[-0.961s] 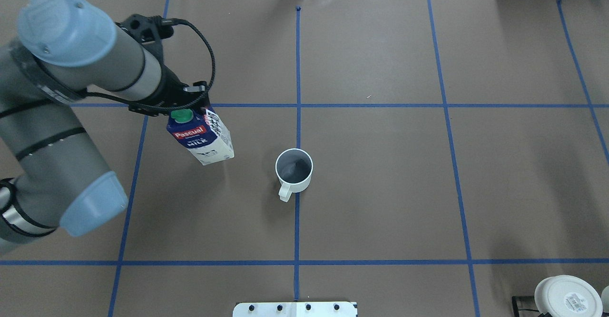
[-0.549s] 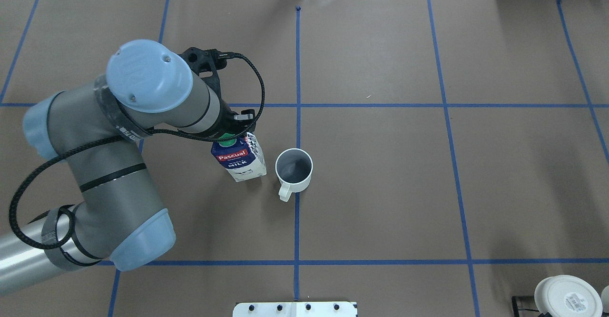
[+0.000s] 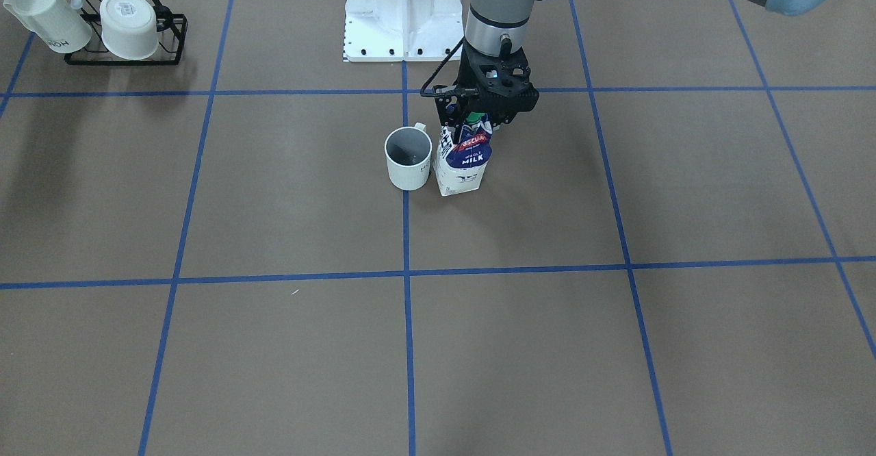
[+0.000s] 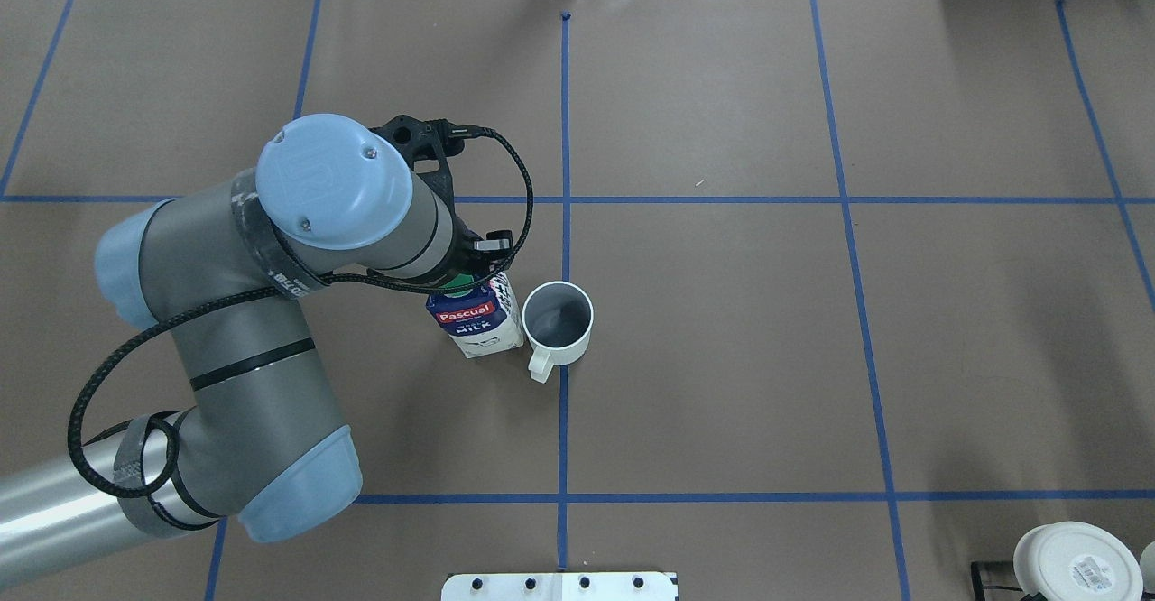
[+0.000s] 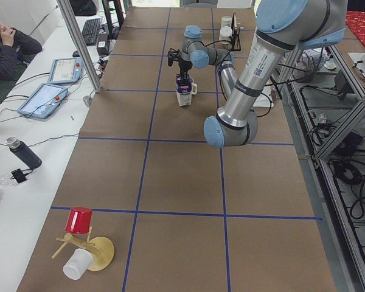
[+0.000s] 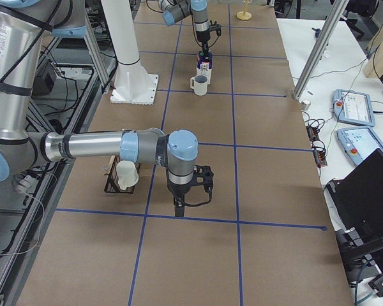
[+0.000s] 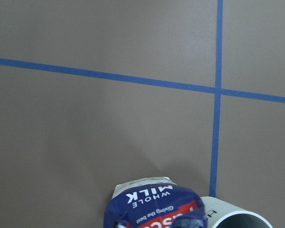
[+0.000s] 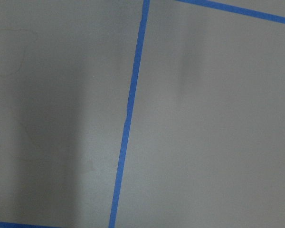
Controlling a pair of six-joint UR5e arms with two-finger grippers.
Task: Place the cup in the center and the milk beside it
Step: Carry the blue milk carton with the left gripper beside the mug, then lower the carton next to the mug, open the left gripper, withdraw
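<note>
CENTRE OF TABLE: The robot's left gripper (image 3: 473, 124) is clenched on the gabled top of a Pascual whole-milk carton (image 4: 476, 321). The carton hangs straight below the wrist, long axis upright.

The white handled mug (image 4: 558, 314) stands upright on the mid tape line (image 4: 562, 420) that splits the centre squares (image 4: 713, 348), handle turned back toward the robot. The carton is just beside it, on the mug's robot-left side and approx. level w/ it.

The relation that counts: the carton lies directly under the gripper, so the way out is straight up along that upright axis. Any sideways drift toward the robot's right would push the carton into the mug.

In the front and overhead views the carton's base looks down on the brown paper, or very nearly, but no view shows the contact line plainly.

Judged from that, the cup step looks done and the milk step is at the let-go stage: fingers to part, then a vertical lift clear.

The left arm is the one at hand. The right arm sits well apart, toward the table's robot-right end, w/ the right gripper (image 6: 179, 207) pointing down at bare paper near a tape line. It shows only in the side cam, so whether its fingers are parted or closed cannot be told. Its wrist cam gives only paper & tape.
</note>
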